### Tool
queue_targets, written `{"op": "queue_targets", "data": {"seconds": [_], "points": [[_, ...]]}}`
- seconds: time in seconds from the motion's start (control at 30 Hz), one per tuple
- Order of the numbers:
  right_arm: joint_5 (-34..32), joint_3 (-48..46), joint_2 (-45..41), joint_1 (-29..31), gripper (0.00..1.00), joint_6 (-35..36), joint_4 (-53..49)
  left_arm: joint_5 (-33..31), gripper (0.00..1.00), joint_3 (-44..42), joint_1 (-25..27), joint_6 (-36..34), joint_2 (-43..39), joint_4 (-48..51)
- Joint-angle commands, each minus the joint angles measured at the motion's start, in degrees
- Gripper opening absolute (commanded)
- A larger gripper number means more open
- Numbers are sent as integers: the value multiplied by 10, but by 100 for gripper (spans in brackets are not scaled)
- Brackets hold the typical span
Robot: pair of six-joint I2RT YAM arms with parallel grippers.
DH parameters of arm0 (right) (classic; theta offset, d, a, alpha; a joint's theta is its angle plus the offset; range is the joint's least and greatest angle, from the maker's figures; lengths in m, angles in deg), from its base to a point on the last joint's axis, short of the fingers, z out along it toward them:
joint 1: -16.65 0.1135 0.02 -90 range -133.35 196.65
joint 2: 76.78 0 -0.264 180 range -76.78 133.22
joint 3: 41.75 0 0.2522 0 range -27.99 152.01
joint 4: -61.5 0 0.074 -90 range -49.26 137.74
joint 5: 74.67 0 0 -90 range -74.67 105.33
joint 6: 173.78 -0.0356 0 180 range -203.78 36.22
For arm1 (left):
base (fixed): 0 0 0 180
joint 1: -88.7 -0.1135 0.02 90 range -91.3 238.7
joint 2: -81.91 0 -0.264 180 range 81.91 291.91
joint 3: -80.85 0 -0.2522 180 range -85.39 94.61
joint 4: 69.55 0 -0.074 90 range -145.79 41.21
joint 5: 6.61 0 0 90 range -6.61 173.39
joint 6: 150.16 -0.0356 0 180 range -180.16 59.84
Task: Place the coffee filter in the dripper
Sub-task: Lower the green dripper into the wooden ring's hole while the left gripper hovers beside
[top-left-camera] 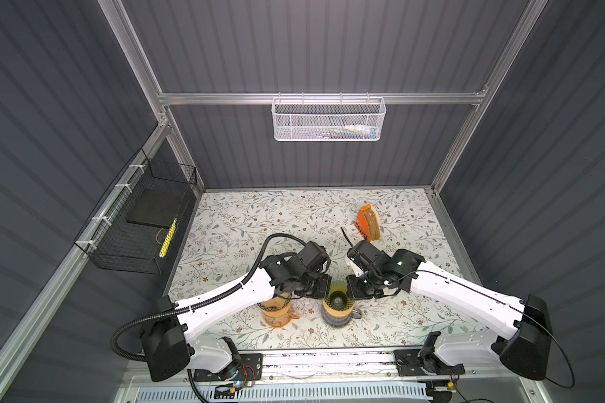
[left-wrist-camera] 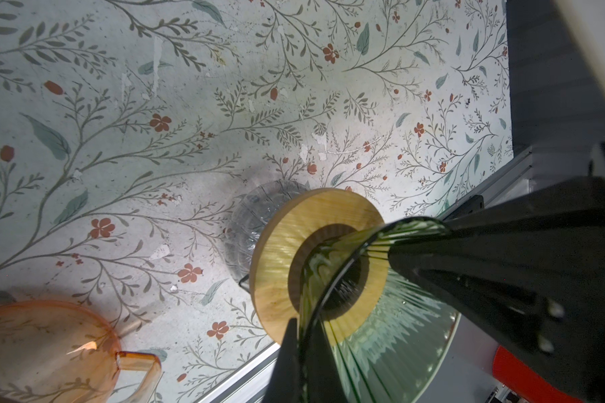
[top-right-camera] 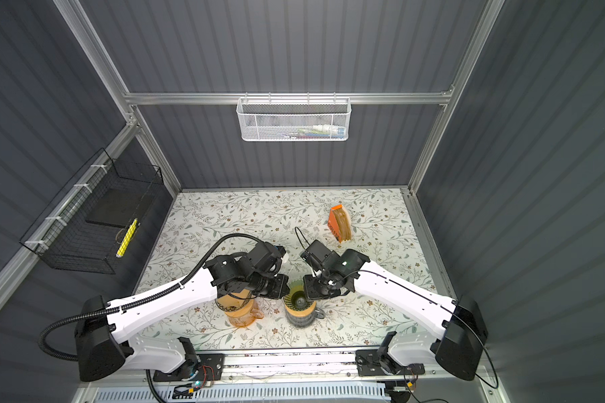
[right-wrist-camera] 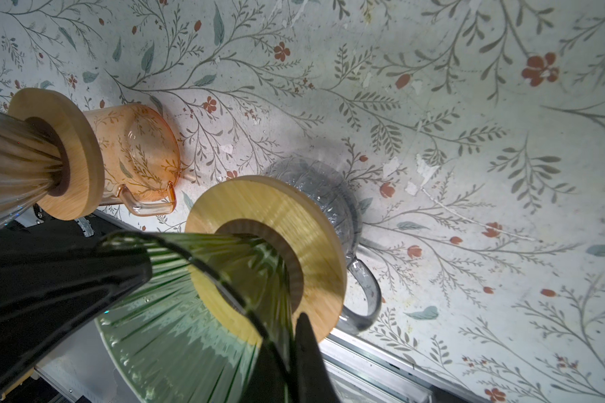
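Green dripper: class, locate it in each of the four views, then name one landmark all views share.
In a top view: green dripper, front middle, just right of the orange jug.
In a top view: the same spot.
Left wrist view: close up, large, jug nearby.
Right wrist view: close up, large, jug nearby.
Shared landmark: the orange jug.

Both top views: left arm [top-left-camera: 220, 301] and right arm [top-left-camera: 468, 296] stretch from near corners toward middle. White forearms converge, black wrists bent downward. Claws face each other across small gap.
Wrist views: left claw [left-wrist-camera: 303, 352] has fingers pinched tight on rim of green ribbed glass dripper [left-wrist-camera: 381, 335]. Right claw [right-wrist-camera: 292, 338] pinched same way on opposite side of rim. Each wrist view shows other claw as big black shape close by.
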Motion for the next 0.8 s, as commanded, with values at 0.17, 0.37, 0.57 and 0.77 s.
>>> {"op": "queue_targets", "data": {"seconds": [0.17,0.37,0.57,0.77], "points": [[-2,18,12,8,14,34,-29,-1,10,10,11,-33,8,25],[-3,36,13,9,17,37,-41,-10,15,11,11,-33,2,25],[-3,46,16,9,20,38,-47,-22,19,13,11,-32,-9,29],[-10,63,18,10,21,41,-58,-24,22,15,11,-34,-11,27]]}}
